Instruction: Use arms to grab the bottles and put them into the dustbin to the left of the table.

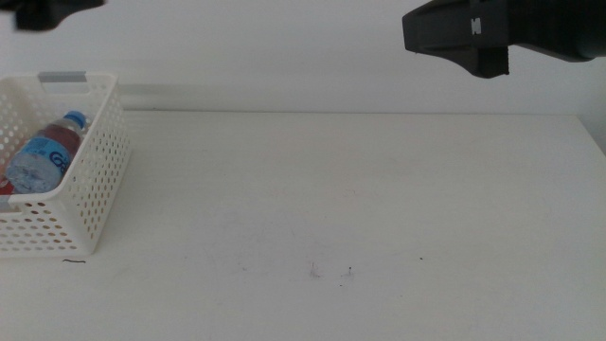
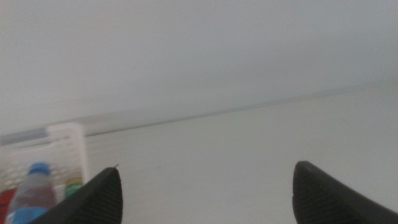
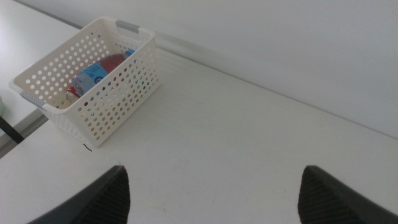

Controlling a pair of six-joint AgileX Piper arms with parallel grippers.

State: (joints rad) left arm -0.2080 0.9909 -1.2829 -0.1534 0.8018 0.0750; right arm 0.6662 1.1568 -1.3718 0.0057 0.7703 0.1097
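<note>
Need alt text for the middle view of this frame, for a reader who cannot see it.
A white perforated dustbin at the table's left edge holds a blue-capped water bottle, with something red beside it. Both arms are raised: the left gripper shows at the top left corner, the right gripper at the top right.

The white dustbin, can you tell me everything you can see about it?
The white dustbin is a rectangular plastic bin with rows of round holes in its walls and a grey handle strip on its rim. It stands upright on the table at its left edge. Inside lies a blue-capped water bottle with a blue label, tilted, with something red beside it. No end effector touches it.
</note>
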